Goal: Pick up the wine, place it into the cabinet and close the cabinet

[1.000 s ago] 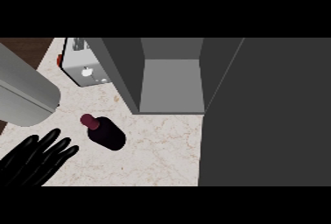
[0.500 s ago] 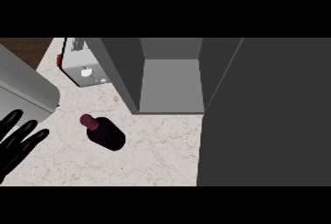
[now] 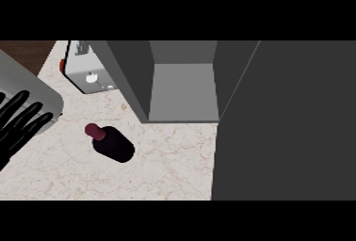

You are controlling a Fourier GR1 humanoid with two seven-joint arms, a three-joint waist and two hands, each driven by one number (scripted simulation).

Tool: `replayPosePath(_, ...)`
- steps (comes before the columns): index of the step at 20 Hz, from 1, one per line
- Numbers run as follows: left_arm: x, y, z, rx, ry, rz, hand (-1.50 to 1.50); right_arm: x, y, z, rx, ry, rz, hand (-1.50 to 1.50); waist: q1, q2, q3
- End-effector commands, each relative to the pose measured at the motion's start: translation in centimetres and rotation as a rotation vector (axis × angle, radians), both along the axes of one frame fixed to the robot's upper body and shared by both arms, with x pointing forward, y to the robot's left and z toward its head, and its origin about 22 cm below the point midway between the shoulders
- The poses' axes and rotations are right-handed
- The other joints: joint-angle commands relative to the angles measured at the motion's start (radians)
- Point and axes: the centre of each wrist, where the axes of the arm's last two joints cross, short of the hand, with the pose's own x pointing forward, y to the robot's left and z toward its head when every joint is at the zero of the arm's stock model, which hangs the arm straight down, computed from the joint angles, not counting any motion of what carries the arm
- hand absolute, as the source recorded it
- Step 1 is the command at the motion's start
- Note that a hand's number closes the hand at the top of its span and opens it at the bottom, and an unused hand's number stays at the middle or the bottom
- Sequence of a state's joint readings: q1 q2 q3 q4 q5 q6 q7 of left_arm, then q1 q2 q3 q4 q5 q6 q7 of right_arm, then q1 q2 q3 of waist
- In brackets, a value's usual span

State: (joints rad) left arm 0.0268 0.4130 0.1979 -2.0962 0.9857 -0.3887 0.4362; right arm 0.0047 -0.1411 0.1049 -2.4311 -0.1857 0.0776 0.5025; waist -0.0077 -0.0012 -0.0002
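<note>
- Wine bottle [image 3: 111, 144] stands on the marble counter [image 3: 160, 174], untouched; every place below is given from it.
- Left hand [image 3: 20, 123], off to its left at the view's edge: fingers straight and spread wide, holding nothing, apart from the bottle.
- Cabinet [image 3: 182, 82], beyond it and to the right: door [image 3: 288, 122] open, inner shelf bare.
- Toaster [image 3: 89, 75], beyond it, slightly left, beside the cabinet's wall.

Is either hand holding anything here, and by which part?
Nothing is held. The left hand is open, apart from the wine bottle on the counter.
</note>
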Motion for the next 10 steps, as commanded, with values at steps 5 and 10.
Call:
replayPosePath(5, 2.1, 0.2, -3.0, 0.027, 0.089, -0.008, -1.50, -4.2, -0.3, 2.5, -0.006, -0.038, 0.016, -1.50, 0.000, -0.001, 0.000)
replayPosePath(10, 3.8, 1.9, -6.4, 0.073, 0.098, -0.021, -1.50, -3.3, -0.3, 2.4, 0.025, -0.040, 0.018, -1.50, -0.004, 0.001, -0.001)
